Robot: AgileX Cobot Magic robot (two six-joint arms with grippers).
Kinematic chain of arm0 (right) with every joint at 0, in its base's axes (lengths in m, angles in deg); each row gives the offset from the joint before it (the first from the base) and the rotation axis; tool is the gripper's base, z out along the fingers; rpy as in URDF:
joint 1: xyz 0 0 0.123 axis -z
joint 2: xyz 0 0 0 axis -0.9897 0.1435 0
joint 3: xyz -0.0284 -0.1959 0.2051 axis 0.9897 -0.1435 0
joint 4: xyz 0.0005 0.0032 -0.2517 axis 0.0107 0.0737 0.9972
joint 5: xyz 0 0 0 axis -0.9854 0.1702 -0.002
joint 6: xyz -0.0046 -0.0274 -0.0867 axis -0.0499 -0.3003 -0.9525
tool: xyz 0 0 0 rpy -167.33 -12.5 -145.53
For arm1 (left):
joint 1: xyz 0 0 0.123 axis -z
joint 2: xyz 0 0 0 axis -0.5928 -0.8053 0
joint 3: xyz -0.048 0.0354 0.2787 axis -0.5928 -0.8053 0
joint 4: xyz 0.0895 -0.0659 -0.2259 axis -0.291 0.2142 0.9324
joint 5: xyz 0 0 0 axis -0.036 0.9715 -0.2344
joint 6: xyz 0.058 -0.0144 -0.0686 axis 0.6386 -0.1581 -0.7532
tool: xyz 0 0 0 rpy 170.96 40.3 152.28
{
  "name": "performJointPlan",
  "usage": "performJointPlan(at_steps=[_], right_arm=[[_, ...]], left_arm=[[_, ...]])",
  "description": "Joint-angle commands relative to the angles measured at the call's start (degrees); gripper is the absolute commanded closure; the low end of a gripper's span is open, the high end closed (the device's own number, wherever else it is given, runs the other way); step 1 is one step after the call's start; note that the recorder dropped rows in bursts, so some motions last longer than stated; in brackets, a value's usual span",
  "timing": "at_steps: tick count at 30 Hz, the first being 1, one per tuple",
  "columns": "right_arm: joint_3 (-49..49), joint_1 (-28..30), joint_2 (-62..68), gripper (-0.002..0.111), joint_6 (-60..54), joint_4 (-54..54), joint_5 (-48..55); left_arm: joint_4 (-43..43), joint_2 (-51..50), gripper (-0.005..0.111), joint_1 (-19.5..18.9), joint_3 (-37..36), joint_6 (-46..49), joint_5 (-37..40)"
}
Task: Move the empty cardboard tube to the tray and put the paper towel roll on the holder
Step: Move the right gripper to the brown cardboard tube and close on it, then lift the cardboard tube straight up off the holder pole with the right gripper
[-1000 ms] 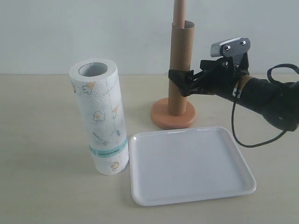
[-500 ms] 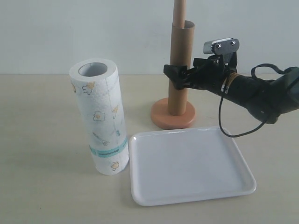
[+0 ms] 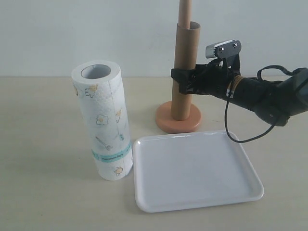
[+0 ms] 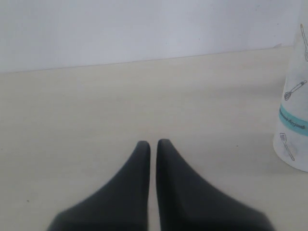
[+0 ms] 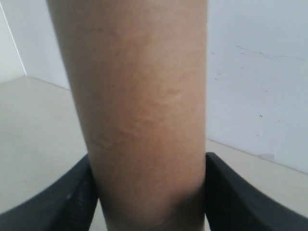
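Note:
The empty cardboard tube (image 3: 185, 53) stands upright, slipped over the holder's thin pole (image 3: 185, 9), and its lower end rests on the round disc base (image 3: 166, 120). My right gripper (image 3: 183, 82) reaches in from the right at the tube's mid-height. In the right wrist view its black fingers (image 5: 77, 197) press both sides of the tube (image 5: 144, 96). The paper towel roll (image 3: 103, 125) stands upright on the left, just beside the white tray (image 3: 192, 168). My left gripper (image 4: 153, 143) is shut and holds nothing. It is low over the bare table, with the roll (image 4: 296, 125) off to one side.
The tray lies flat in front of the holder with nothing on it. A black cable (image 3: 240, 139) loops down from the right arm toward the tray's far right corner. A pale wall stands close behind the holder.
My right arm has moved left and slightly down, bringing its fingers further around the tube and onto its sides. The tube, roll and tray have not moved.

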Motion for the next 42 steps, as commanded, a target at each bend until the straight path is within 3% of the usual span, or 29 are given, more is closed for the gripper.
performJointPlan(at_steps=[1, 19, 42], right_arm=[[0.3, -0.07, 0.04, 0.106, 0.2, 0.06, 3.12], [0.3, -0.07, -0.93, 0.106, -2.59, 2.13, 1.78], [0.3, -0.07, -18.01, 0.108, -4.92, 2.18, 4.79]], left_arm=[[0.27, 0.22, 0.103, -0.17, -0.21, -0.16, -0.18], [0.27, 0.22, 0.103, -0.17, -0.21, -0.16, -0.18], [0.27, 0.22, 0.103, -0.17, -0.21, -0.16, -0.18]])
